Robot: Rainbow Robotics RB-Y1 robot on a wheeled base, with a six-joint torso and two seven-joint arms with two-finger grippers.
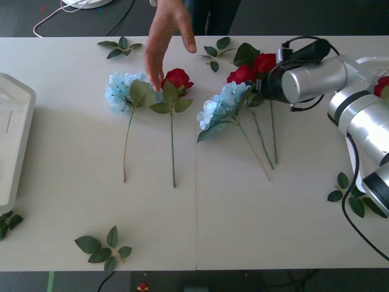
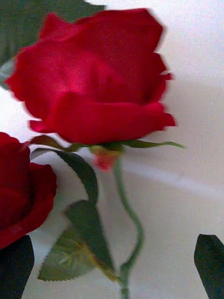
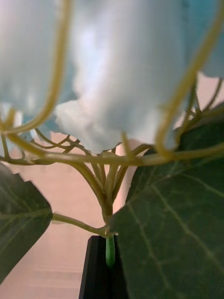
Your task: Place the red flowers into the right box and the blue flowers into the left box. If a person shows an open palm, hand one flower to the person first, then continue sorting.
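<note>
On the table, 2 blue flowers [image 1: 124, 91] and 3 red flowers [image 1: 177, 79] lie unsorted, well apart from the left box [image 1: 12, 121], so I judge most sorting is left. The right gripper [image 2: 112, 275] hangs released at 2 red flowers [image 2: 93, 74]; the left gripper [image 3: 105, 266] is clenched on the stem of a blue flower [image 3: 126, 70].

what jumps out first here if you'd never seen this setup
A person's hand reaches down over the far side of the table, fingertips by a red rose and a blue flower. The right gripper hovers open at two more red roses, and the left gripper is shut on a blue flower stem.
</note>
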